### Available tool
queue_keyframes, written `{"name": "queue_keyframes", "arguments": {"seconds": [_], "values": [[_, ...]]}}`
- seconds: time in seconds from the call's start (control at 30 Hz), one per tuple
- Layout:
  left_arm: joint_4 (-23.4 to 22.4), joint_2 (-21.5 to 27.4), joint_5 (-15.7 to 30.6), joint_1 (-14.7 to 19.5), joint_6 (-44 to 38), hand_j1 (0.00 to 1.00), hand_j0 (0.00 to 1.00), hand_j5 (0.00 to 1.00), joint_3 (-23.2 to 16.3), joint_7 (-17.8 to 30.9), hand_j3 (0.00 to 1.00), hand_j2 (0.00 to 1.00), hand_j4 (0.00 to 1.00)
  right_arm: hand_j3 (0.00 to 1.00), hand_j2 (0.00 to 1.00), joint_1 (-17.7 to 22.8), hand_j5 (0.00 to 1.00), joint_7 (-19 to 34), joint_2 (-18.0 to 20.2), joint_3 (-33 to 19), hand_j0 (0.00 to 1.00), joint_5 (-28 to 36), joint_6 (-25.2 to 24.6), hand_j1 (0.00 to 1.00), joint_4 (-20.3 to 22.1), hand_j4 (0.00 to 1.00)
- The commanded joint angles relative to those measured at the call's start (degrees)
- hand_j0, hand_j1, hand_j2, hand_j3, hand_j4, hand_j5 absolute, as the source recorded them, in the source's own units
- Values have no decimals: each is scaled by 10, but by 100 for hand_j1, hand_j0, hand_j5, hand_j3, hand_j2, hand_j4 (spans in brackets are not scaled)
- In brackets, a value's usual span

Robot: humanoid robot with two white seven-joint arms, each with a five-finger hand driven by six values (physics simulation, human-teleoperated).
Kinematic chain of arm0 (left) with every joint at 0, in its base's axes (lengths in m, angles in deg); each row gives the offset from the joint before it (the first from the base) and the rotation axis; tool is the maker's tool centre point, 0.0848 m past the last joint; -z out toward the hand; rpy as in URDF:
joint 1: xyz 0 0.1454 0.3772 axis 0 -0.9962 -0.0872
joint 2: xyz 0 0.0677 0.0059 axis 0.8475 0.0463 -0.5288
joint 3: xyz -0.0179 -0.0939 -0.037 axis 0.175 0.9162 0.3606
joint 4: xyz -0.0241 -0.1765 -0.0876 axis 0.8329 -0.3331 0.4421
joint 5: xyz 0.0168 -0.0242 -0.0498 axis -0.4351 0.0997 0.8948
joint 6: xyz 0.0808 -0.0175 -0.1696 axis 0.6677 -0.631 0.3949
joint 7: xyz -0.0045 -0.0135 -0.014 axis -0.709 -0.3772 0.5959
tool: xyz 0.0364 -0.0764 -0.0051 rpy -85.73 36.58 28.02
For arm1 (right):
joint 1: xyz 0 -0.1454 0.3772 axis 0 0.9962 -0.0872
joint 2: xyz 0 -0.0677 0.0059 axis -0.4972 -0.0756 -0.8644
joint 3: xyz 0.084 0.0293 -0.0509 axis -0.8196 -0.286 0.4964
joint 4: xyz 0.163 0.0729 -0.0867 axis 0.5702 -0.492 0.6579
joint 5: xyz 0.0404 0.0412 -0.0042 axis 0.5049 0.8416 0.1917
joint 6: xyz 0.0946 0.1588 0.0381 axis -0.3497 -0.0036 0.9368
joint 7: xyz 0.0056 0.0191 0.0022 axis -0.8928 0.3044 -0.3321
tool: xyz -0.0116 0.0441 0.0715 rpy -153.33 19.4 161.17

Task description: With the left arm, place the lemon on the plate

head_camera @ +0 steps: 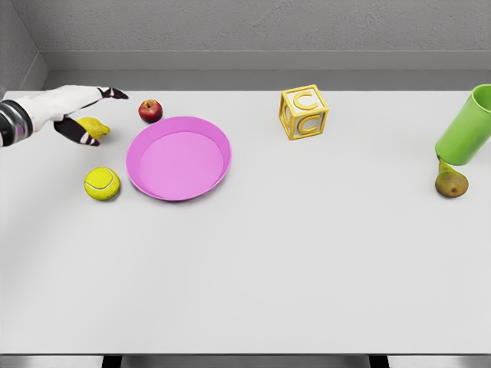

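Left hand: the left hand (86, 115) reaches in from the far left edge of the table, its dark fingers (113, 93) spread wide, one group above the fruit and the thumb side below it. It looks shaped to take the lemon, but I cannot say it has closed; I judge it open around the fruit, not yet gripping.

Lemon: the lemon (95, 127) lies on the white table (307, 253) at the far left, partly hidden by the hand, just beside the plate's left rim.

Plate: the pink plate (179, 158) sits empty, near enough that the carry should be short, a lift and a small move to the right.

Neighbours: a red apple (150, 110) stands just beyond the plate's upper left edge, close to the upper fingers; a tennis ball (102, 184) rests touching or nearly touching the plate's lower left rim. Both crowd the lemon, so a wide hand could nudge them.

Far side: a yellow letter block (304, 112) sits mid-table; an upright green cup (466, 127) stands just behind a pear (452, 183) at the right edge, well apart from the work.

Right arm: not visible.
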Motion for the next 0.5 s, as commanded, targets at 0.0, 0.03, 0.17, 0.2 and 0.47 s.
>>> {"name": "queue_keyframes", "arguments": {"seconds": [0.0,0.03,0.17,0.2,0.47], "values": [[-15,0,0,0,-1,92,92,92,-1,-1,92,92,92,100,100,0,100,0,0,0,100,0,0,100,0,100],[-18,0,0,0,-1,92,92,92,-2,-1,92,92,92,100,100,0,100,0,0,0,100,0,0,100,0,100],[-42,-1,-3,4,-1,92,92,92,-3,-1,92,92,92,100,100,0,100,0,0,0,100,0,0,100,0,100],[-45,-1,-4,4,-1,92,92,92,-5,-1,92,92,92,100,100,0,100,0,0,0,100,0,0,100,0,100],[-88,-17,-17,9,0,92,92,92,-13,-2,92,92,92,100,100,0,100,0,0,0,100,0,0,100,0,100]]}}
